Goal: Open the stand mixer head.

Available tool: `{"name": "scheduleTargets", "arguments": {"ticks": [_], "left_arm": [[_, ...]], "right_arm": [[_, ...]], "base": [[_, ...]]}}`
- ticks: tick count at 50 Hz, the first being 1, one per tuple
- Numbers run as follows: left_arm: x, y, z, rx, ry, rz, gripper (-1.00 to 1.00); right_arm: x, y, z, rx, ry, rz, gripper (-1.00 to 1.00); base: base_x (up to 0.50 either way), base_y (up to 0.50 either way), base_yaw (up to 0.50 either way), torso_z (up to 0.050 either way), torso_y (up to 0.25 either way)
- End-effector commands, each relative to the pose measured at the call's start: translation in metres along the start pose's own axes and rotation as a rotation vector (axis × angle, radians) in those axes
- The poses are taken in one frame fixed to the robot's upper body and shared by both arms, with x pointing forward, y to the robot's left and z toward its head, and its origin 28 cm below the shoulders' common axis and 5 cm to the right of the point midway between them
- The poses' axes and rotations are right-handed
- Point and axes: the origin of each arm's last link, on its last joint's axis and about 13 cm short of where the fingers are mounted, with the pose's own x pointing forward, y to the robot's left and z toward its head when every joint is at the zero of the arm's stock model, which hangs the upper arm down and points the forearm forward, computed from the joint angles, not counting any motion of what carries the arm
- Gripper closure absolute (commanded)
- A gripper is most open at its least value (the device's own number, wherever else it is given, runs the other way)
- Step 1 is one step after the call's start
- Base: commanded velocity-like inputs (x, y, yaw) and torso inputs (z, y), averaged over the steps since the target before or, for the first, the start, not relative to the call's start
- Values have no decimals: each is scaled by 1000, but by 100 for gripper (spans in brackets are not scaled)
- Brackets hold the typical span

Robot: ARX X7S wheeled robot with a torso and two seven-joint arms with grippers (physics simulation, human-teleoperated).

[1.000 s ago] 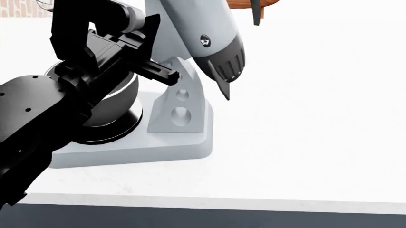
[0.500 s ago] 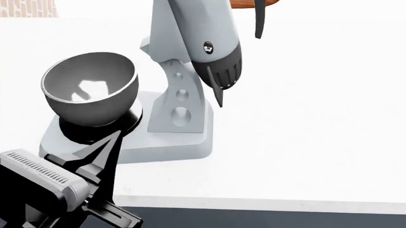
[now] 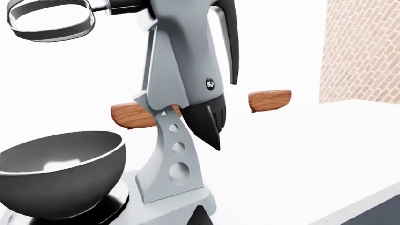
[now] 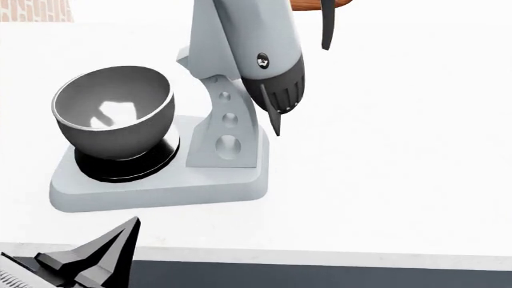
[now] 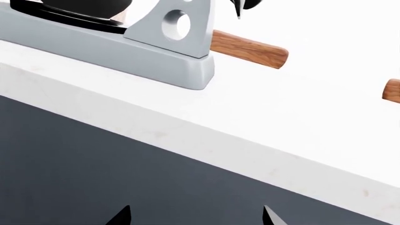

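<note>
The stand mixer head [image 4: 254,42] is a long light-grey housing, tilted steeply up on the neck [image 4: 226,129], with its dark ribbed rear cap [image 4: 280,90] pointing down. The left wrist view shows the head [image 3: 181,51], its black emblem [image 3: 211,84] and the metal beater [image 3: 50,21] raised high above the steel bowl [image 3: 59,176]. My left gripper [image 4: 112,252] is low at the counter's front edge, apart from the mixer, with its tips together [image 3: 200,216]. My right gripper [image 5: 195,216] is open and empty below the counter edge.
The mixer's grey base [image 4: 160,189] stands on a white counter [image 4: 384,180] whose front edge [image 4: 320,258] drops to a dark cabinet front [image 5: 125,178]. A wooden-handled piece [image 3: 269,100] lies behind the mixer. A brick wall [image 3: 362,51] is behind.
My left arm has pulled back from the mixer's neck, down toward the counter's front edge. The mixer head has swung a little more upright.
</note>
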Motion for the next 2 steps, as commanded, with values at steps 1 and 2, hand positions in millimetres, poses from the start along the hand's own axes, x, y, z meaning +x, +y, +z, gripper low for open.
{"name": "scheduleTargets", "arguments": {"ticks": [1, 2], "left_arm": [[-4, -1, 0, -14, 6, -10, 100], [-4, -1, 0, -17, 6, -12, 100]], "right_arm": [[0, 0, -1, -8, -1, -3, -100], [0, 0, -1, -6, 0, -1, -100]], "base": [[0, 0, 0, 0, 0], [0, 0, 0, 0, 0]]}}
